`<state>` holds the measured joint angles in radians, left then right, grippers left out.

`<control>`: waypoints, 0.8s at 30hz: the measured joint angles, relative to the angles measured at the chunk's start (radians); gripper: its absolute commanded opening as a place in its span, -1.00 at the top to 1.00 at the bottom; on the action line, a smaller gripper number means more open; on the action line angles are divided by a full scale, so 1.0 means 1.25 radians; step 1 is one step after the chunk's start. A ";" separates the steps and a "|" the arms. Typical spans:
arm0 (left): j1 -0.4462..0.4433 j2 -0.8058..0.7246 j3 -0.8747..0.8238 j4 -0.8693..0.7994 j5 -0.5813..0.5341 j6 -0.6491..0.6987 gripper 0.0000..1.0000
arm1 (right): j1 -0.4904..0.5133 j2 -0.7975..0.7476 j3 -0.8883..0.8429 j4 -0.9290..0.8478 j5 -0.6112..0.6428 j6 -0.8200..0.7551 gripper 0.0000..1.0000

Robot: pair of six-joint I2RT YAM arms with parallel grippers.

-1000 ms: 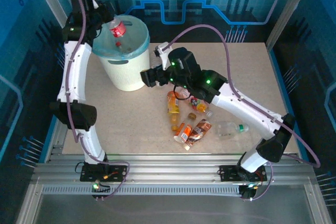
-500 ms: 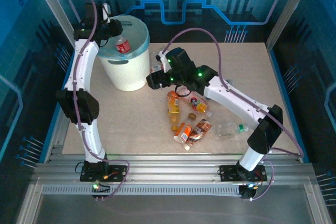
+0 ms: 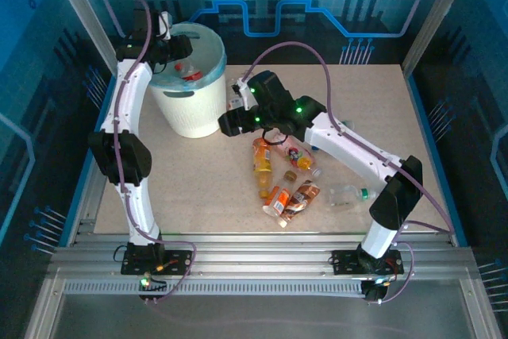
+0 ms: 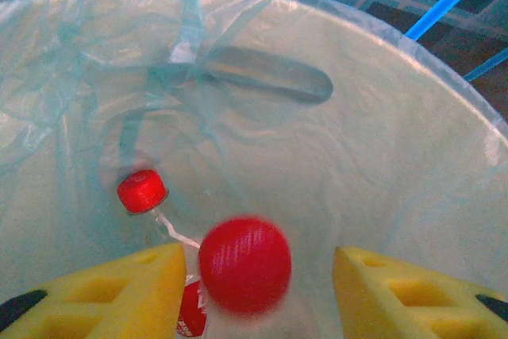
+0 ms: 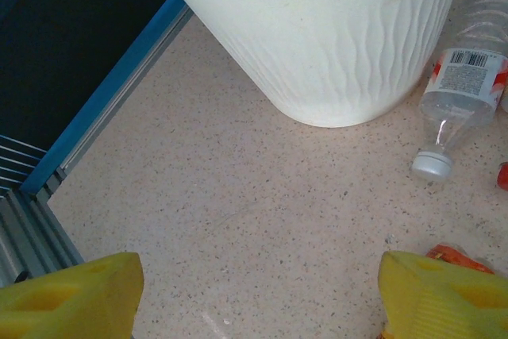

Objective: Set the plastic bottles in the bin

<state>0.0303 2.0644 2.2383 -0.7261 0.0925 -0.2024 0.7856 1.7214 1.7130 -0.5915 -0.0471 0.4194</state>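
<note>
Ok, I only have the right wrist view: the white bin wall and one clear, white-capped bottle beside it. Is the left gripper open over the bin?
Observer: Yes. In the left wrist view the left gripper is open above the bin, with a blurred red-capped bottle between its jaws.
Operator: Anything lying inside the bin?
Observer: A second red-capped bottle lies lower down inside it.
Operator: And what remains on the table?
Observer: In the top view, a cluster of bottles lies between the right gripper and the arm bases, and a clear green-capped bottle lies to the right of the cluster.
</note>
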 measured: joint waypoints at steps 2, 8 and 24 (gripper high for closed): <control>0.000 0.000 0.010 -0.002 0.007 0.000 -0.08 | 0.000 0.000 0.000 -0.001 -0.004 0.003 -0.58; 0.000 -0.002 0.030 -0.003 0.032 -0.007 -0.05 | 0.000 -0.004 0.000 -0.004 -0.005 0.015 -0.56; -0.050 -0.287 -0.108 -0.003 0.070 -0.022 -0.06 | 0.016 -0.184 -0.122 -0.023 0.092 0.011 -0.61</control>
<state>-0.0326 1.7061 2.1029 -0.7303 0.1799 -0.2295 0.8059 1.4918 1.5604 -0.6209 0.0681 0.4328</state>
